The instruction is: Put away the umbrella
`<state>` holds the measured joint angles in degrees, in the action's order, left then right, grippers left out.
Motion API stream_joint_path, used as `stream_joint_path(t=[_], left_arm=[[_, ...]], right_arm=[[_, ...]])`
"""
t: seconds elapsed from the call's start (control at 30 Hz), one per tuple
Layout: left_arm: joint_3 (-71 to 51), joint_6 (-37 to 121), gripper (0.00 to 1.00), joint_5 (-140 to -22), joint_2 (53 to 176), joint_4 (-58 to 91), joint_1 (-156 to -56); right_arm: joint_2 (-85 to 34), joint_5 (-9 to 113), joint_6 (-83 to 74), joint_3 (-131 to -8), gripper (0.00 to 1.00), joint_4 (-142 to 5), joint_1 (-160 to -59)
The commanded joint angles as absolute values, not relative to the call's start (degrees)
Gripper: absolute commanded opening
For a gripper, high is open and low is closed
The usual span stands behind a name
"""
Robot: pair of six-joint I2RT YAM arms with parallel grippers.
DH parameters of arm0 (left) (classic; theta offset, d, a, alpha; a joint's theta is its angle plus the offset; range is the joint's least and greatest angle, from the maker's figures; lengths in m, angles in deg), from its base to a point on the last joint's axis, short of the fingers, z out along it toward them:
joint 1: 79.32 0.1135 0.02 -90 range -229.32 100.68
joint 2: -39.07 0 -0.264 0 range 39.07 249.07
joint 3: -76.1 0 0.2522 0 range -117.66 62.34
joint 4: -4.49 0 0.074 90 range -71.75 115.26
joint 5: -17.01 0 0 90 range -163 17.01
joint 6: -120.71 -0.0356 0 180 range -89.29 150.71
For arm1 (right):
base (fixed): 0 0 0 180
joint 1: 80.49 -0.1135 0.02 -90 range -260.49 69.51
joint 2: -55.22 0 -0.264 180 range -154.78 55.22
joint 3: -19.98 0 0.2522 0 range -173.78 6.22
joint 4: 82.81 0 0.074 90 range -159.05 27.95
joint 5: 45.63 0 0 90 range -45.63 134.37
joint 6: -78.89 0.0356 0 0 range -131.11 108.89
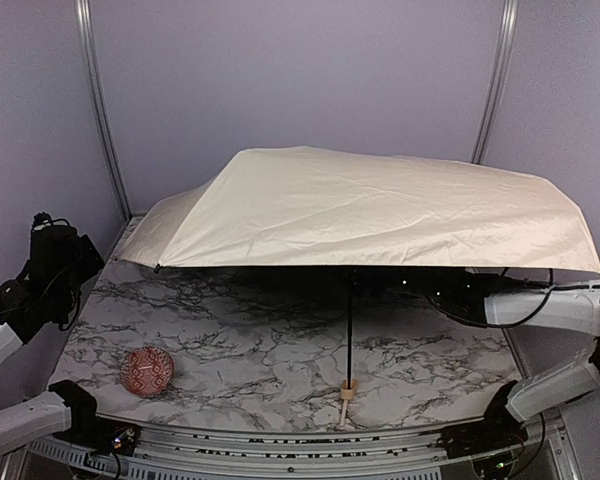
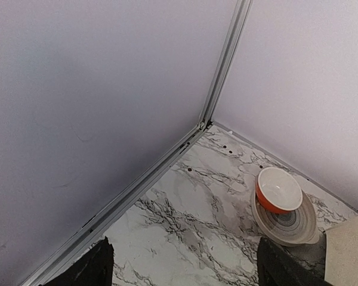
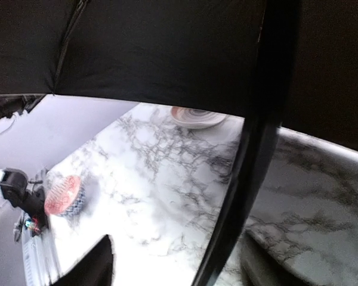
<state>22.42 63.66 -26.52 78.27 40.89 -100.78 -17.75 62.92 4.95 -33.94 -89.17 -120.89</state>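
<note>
The umbrella [image 1: 380, 210] stands open on the marble table, its cream canopy spread wide over the back and right. Its thin black shaft [image 1: 350, 330] runs down to the pale tan handle [image 1: 349, 388] near the front edge. My right gripper [image 3: 176, 265] is under the canopy [image 3: 155, 47], jaws apart. A black rod of the umbrella [image 3: 244, 179] passes between the fingers, closer to the right one. In the top view the right gripper [image 1: 450, 292] lies mostly in the canopy's shadow. My left gripper [image 2: 182, 268] is raised by the left wall [image 1: 75, 258], open and holding nothing.
A red patterned bowl [image 1: 146, 371] rests at the front left, also in the right wrist view [image 3: 62, 195]. An orange bowl [image 2: 278, 189] sits on a grey striped plate [image 2: 298, 223] near the back corner, beside the canopy edge [image 2: 346, 250]. Walls close off the left, back and right.
</note>
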Motion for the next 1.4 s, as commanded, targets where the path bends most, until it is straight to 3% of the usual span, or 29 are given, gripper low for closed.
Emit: stream_joint_path(t=[0.0,0.07,0.1,0.13,0.33,0.53,0.63,0.7,0.83,0.93,1.07,1.23,1.37], left_arm=[[22.3,62.0,0.84,-26.8,77.5,42.6,-101.0],[22.6,61.8,0.83,-26.4,77.2,42.6,-101.1],[22.7,61.8,0.83,-26.0,76.9,42.5,-101.0],[22.8,61.8,0.83,-25.6,76.7,42.3,-101.1],[22.1,61.3,0.82,-26.4,76.5,42.0,-101.0],[23.1,58.6,0.78,-30.1,74.2,41.3,-101.0],[23.3,53.6,0.68,-43.5,73.6,37.3,-101.8],[23.4,51.1,0.61,-53.8,74.2,34.1,-104.5],[23.3,48.2,0.58,-58.0,77.8,30.1,-115.4],[22.5,45.4,0.62,-58.6,84.5,23.4,-127.6],[14.8,41.0,0.75,-63.8,100.9,12.3,-140.5],[4.8,45.4,0.88,-76.5,117.2,-0.7,-141.7],[-0.4,44.0,0.87,-71.7,125.6,-1.0,-142.7]], right_arm=[[-20.2,54.2,6.4,-38.6,0.50,-88.4,-121.3],[-20.9,47.2,9.0,-40.7,0.31,-85.9,-121.3],[-21.4,43.3,11.9,-42.5,0.16,-82.8,-121.2],[-22.0,41.2,12.6,-44.2,0.11,-80.7,-121.1],[-25.2,36.9,15.1,-53.7,0.00,-73.8,-121.2],[-26.4,29.2,18.0,-66.8,0.00,-63.6,-121.3],[-27.0,28.6,18.0,-71.5,0.00,-62.6,-121.3],[-28.2,28.6,17.9,-75.0,0.00,-61.0,-121.5],[-30.2,30.3,18.8,-79.6,0.00,-59.1,-122.4],[-31.1,30.2,18.9,-81.5,0.00,-58.3,-124.2],[-32.7,27.3,17.4,-85.0,0.00,-56.5,-127.7],[-33.6,21.8,17.5,-87.7,0.00,-54.4,-132.3],[-34.1,19.0,19.1,-87.2,0.00,-54.9,-134.8]])
